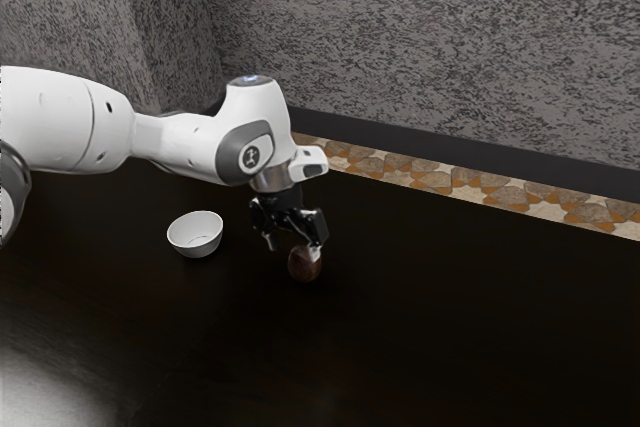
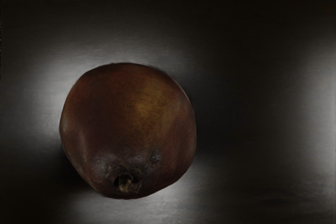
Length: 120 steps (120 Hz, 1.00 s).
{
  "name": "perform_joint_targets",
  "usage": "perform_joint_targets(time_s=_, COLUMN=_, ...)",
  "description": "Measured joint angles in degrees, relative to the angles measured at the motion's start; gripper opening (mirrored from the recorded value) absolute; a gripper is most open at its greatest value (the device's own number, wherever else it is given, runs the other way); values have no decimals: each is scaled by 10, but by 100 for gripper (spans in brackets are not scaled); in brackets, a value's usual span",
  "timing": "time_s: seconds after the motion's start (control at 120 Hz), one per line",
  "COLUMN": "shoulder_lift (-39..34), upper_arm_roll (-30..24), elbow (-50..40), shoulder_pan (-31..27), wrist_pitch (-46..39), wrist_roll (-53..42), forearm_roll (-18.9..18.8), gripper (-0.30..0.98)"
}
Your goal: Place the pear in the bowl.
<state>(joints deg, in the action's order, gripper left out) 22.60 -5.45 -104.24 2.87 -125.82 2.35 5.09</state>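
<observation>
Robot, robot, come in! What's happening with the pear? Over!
Gripper open, down at the pear. Pear not gripped, outside the bowl. Bowl upright, nearer the exterior view's left.

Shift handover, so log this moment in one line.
pincer: open, at pear | pear: on table, outside bowl | bowl: upright | placing: not done

Round brown pear [image 2: 128,121], white bowl [image 1: 194,241] — upright, apart from pear

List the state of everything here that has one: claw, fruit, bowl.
Black two-finger claw: open, fingers apart, low at the pear.
Rounded reddish-brown pear: whole, outside the bowl, not gripped.
Round white smooth-walled bowl: upright, empty.
</observation>
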Motion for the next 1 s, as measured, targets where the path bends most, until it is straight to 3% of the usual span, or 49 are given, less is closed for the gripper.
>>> perform_joint_targets(time_s=0.333, shoulder_lift=51, upper_arm_roll=0, elbow=41, shoulder_pan=-4, wrist_pitch=-5, wrist_roll=-15, forearm_roll=-1, gripper=69)
perform_joint_targets(time_s=1.0, shoulder_lift=82, upper_arm_roll=0, elbow=45, shoulder_pan=-6, wrist_pitch=-14, wrist_roll=-32, forearm_roll=0, gripper=69)
